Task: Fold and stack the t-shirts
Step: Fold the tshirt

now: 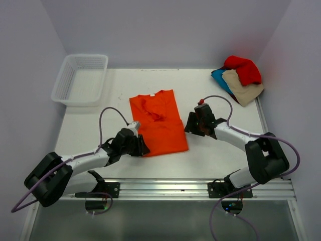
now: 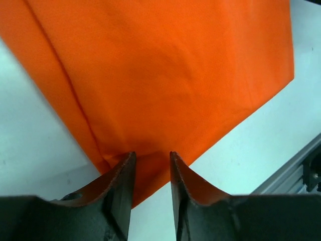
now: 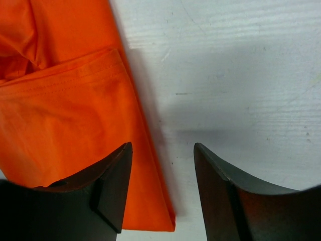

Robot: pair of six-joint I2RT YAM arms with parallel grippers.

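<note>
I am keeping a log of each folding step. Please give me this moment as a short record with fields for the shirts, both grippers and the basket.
shirt in work: orange t-shirt, flat at mid table, sides folded in
left gripper: open, narrow gap, at the shirt's near left corner
right gripper: open, at the shirt's right edge, one finger over cloth, one over bare table
waiting shirts: red t-shirt, beige t-shirt, teal-blue t-shirt, heaped at far right corner
basket: white mesh, far left corner
</note>
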